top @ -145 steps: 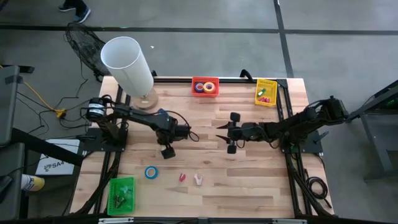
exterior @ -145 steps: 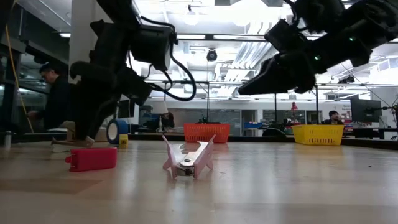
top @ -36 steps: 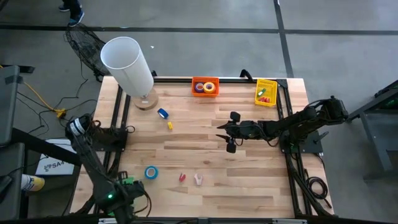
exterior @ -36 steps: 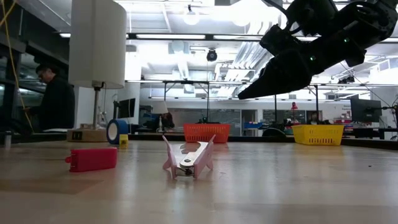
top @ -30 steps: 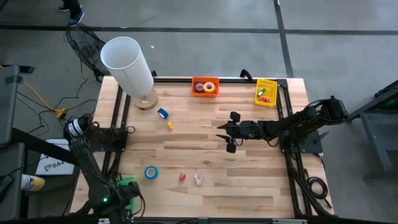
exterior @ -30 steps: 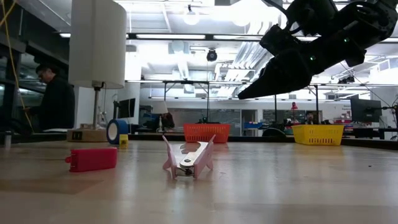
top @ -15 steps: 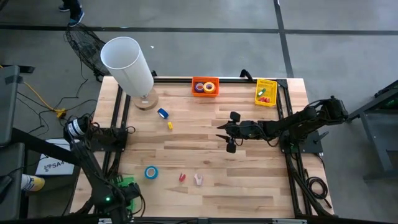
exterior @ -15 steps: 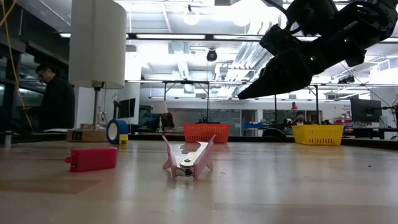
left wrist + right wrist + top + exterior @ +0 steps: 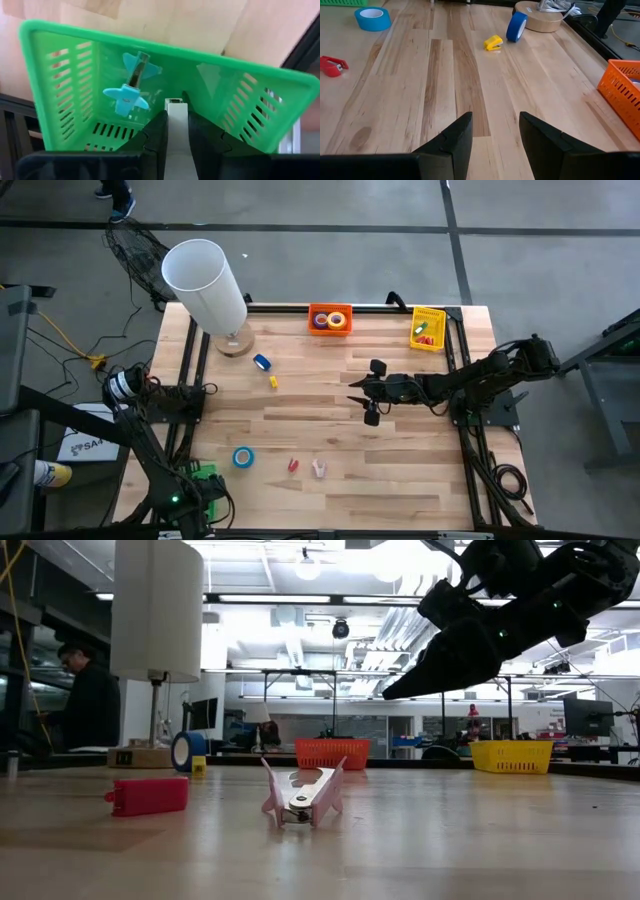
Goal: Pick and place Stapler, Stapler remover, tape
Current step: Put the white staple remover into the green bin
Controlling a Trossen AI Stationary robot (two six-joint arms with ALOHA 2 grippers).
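My left gripper (image 9: 175, 122) is down inside a green basket (image 9: 60, 85) at the table's near left corner (image 9: 203, 473), shut on a narrow white item (image 9: 175, 112). A blue staple remover (image 9: 131, 87) lies on the basket floor. My right gripper (image 9: 495, 137) hovers open above mid-table (image 9: 366, 402), with nothing between its fingers. A red stapler (image 9: 292, 466), a pink staple remover (image 9: 318, 469) and a flat blue tape roll (image 9: 243, 457) lie near the front. Another blue tape roll (image 9: 262, 363) stands on edge farther back. My left gripper has the white item's two long sides (image 9: 175, 131) between its two fingers, which lie along it. The item's free end (image 9: 175, 102) points past the fingertips into the basket. Whether that end rests on the basket floor, I cannot tell.
An orange basket (image 9: 330, 319) with tape rolls and a yellow basket (image 9: 427, 328) stand at the far edge. A tall white cylinder (image 9: 205, 280) on a round wooden base rises at the far left. A small yellow item (image 9: 273, 381) lies near the upright roll.
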